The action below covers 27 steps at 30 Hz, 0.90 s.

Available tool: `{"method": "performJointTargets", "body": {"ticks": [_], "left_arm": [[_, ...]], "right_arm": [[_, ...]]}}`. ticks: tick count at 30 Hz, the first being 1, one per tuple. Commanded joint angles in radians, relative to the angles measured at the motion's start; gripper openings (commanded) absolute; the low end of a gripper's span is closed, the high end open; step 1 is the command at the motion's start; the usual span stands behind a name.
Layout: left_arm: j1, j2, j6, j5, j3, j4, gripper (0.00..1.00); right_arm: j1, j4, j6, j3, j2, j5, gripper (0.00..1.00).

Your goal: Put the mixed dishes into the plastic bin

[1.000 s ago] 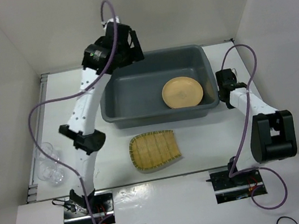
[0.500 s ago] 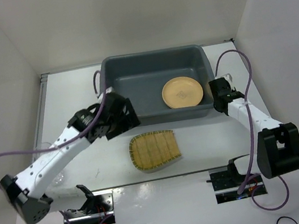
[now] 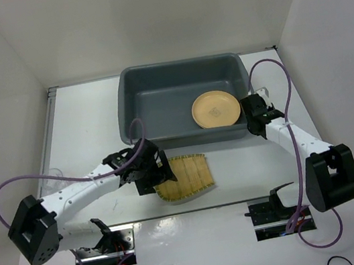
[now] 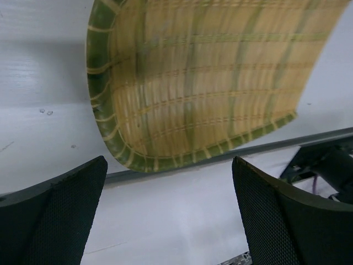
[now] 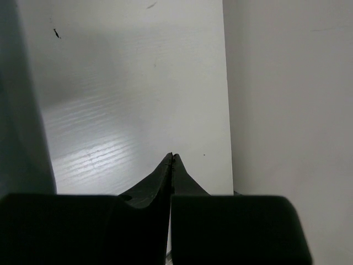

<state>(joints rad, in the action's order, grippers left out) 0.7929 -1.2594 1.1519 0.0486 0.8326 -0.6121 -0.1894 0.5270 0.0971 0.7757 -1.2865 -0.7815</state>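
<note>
The dark grey plastic bin [image 3: 159, 105] stands at the back of the table with one tan plate [image 3: 216, 109] lying flat inside at its right end. In front of the bin lies the yellow bamboo tray [image 3: 188, 176] [image 4: 204, 83]. My left gripper [image 3: 161, 179] [image 4: 168, 187] hangs low at the tray's near-left rim, open, with only bare table between its fingers [image 4: 55, 215]. My right gripper [image 3: 251, 103] [image 5: 172, 158] is shut on nothing, just outside the bin's right wall [image 5: 16, 110]. A clear cup [image 3: 53, 174] peeks out behind the left arm.
White walls close in the table on the left, back and right. The table's front edge, with the arms' mounts, runs just in front of the left gripper. The right wall [image 5: 287, 83] stands close to the right gripper.
The left arm has swung from above the bin's back-left corner down and forward to the tray's left rim, still open. The right gripper has shifted slightly towards the bin's right wall.
</note>
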Motion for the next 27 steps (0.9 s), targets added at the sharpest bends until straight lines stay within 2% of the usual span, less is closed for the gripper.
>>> {"method": "performJointTargets", "body": {"ticks": [1,13,16,17,18,21,22,25,26,27], "left_arm": [[0.003,-0.021,-0.026,0.05,-0.038,0.103,1.0],[0.003,-0.199,-0.103,0.089,-0.132,0.278,1.0],[0.003,-0.208,-0.124,0.114,-0.141,0.321,0.94],[0.003,-0.209,-0.138,0.123,-0.141,0.321,0.89],[0.003,-0.209,-0.153,0.132,-0.141,0.331,0.73],[0.014,-0.23,-0.193,0.132,-0.11,0.305,0.43],[0.025,-0.23,-0.202,0.132,-0.099,0.278,0.27],[0.046,-0.256,-0.233,0.132,-0.055,0.233,0.04],[0.061,-0.256,-0.242,0.132,-0.041,0.223,0.0],[0.071,-0.256,-0.26,0.132,-0.009,0.21,0.0]], "right_arm": [[-0.007,-0.042,-0.028,-0.009,0.019,-0.044,0.0],[-0.007,-0.042,-0.028,-0.018,0.029,-0.044,0.0],[-0.007,-0.042,-0.028,-0.018,0.029,-0.044,0.0],[-0.007,-0.042,-0.028,-0.018,0.029,-0.044,0.0],[-0.007,-0.042,-0.028,-0.018,0.029,-0.044,0.0],[-0.007,-0.042,-0.028,-0.018,0.029,-0.044,0.0],[-0.007,-0.042,-0.028,-0.018,0.029,-0.044,0.0],[-0.007,-0.042,-0.028,-0.018,0.029,-0.044,0.0],[-0.007,-0.042,-0.028,-0.018,0.029,-0.044,0.0],[-0.007,-0.051,-0.028,-0.018,0.029,-0.056,0.02]]}}
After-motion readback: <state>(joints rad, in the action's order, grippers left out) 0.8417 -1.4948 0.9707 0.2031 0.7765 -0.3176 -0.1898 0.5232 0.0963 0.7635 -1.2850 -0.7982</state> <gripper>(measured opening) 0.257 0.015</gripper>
